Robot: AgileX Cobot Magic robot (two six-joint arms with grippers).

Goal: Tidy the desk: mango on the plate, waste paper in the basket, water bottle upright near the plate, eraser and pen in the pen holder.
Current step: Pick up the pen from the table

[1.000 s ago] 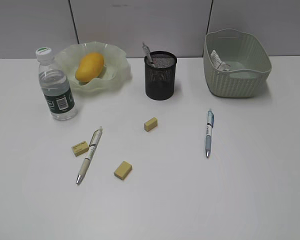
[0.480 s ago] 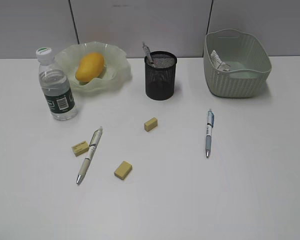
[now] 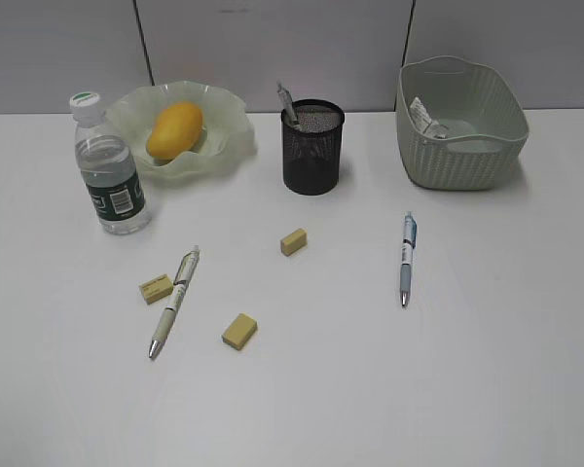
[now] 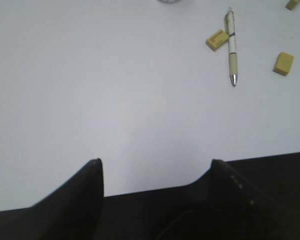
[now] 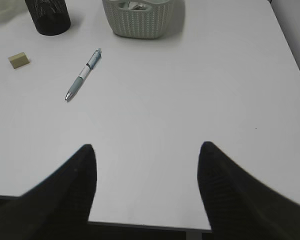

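Both pincers, left (image 4: 155, 165) and right (image 5: 147, 150), stand apart, empty; on the desk (image 3: 487, 370) nothing has moved.

Bright, even overhead light, soft short shadows on the white desk (image 3: 487, 370), slightly soft wrist views.

The pen holder (image 5: 48, 16) is cut off at its top by the right wrist view's upper edge, and so is the basket (image 5: 142, 20). Inside the basket a crumpled scrap (image 3: 427, 118) is partly hidden by the near wall; its print is too small to read. A pen (image 3: 286, 103) in the holder shows only its upper end. The water bottle (image 3: 109, 165) label text is illegible. In the left wrist view a far-right eraser (image 4: 292, 4) is clipped by the top edge
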